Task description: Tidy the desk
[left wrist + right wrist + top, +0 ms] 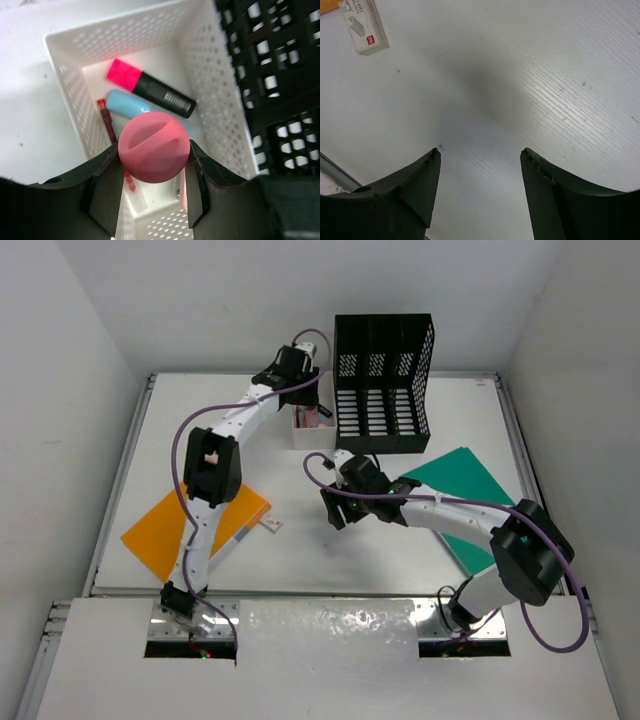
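While my left gripper [154,156] hangs over the basket [220,115], its jaws are closed on a pink cylinder [154,142]. The cylinder looks light and smooth, likely to roll. My right gripper [480,160] is partly open and empty over bare table [530,75]. Table lies under both arms: rigid, fixed, nothing to grasp. Staple box [364,26] print unreadable; highlighter [150,86] markings illegible.

The left arm [215,465] reaches far forward, elbow raised, and the left pincer [152,167] points downward — its two dark fingers [105,192] pressed against either side of a pink cylinder [153,145]. The right arm [455,515] folds inward toward the centre, forearm low — the right pincer [481,155] faces down with its fingers [412,192] spread partly apart
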Controlling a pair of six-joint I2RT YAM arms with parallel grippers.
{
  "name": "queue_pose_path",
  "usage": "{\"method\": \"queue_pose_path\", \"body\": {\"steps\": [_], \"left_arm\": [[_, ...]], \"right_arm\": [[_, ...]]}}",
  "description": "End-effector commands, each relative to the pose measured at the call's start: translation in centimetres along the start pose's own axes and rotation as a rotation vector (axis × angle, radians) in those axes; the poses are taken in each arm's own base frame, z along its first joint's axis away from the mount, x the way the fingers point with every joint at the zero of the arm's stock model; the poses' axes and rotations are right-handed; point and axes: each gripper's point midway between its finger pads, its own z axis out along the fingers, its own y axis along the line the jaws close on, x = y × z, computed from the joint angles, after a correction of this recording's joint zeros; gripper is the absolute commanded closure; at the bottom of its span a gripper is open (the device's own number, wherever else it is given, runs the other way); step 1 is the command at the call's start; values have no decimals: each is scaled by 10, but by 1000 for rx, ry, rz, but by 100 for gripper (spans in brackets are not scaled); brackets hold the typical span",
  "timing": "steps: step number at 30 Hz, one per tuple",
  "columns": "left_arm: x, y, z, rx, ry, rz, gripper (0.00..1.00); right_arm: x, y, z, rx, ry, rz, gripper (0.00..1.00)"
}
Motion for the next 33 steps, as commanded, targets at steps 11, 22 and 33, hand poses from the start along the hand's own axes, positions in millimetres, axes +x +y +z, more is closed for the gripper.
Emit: {"method": "queue_pose_path", "body": {"steps": [11,22,33], "left_arm": [[-73,-20,-53,20,-191,14,0],[-189,-50,-196,117,-545,15,0],[-92,27,-230,-224,-384,-57,68]], "right_arm": [[-6,1,-1,-3,-22,-4,37],[-15,3,-3,-9,-57,2,37],[-56,23,8,-96,-130,-80,35]]}}
